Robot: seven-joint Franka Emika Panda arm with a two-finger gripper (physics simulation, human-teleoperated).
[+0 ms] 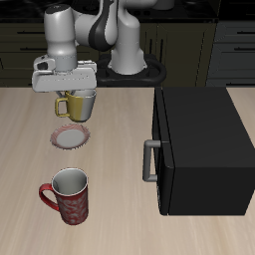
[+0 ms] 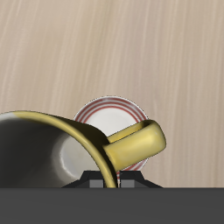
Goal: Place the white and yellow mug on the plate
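Observation:
My gripper point(image 1: 78, 92) is shut on the white and yellow mug point(image 1: 77, 105), a mustard-yellow mug with a pale inside, and holds it in the air just above the plate point(image 1: 70, 135). The plate is small and round with a white-grey centre and a reddish rim, and lies on the wooden table. In the wrist view the mug point(image 2: 61, 149) fills the near field with its loop handle point(image 2: 140, 143) sticking out, and the plate point(image 2: 107, 116) shows below it, partly hidden by the mug.
A red patterned mug point(image 1: 68, 195) with a white inside stands nearer the table's front edge. A black microwave point(image 1: 204, 149) with a grey door handle point(image 1: 148, 160) stands beside the plate's area.

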